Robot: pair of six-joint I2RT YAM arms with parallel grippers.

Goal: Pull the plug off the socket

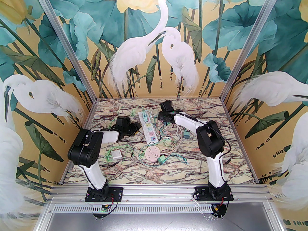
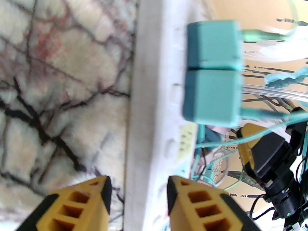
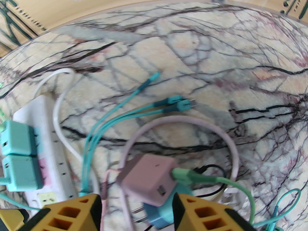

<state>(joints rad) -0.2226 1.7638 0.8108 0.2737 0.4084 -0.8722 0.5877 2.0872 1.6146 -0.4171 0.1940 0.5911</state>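
Two plugs [image 2: 211,95] stand upright on a near-to-far strip [image 1: 147,129].

The left gripper [image 2: 138,189] shows two yellow fingertips [image 2: 79,201] standing apart at the bottom. A white power strip [image 2: 154,105] runs up between them across the marble tabletop [image 2: 60,80]. Two teal plugs [image 2: 211,97] sit side by side in it.

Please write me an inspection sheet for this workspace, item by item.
Surface: marble-pattern table, flat.
Job's things: white power strip with two teal plugs plugged in; pink plug off the strip.
Clutter: round pink socket, white adapter, loose green plug.
Pincers: left pincer open over the strip; right pincer open around the pink plug.
Cables: teal, white and green cables tangled around the strip.
Surroundings: heron wallpaper, metal frame.
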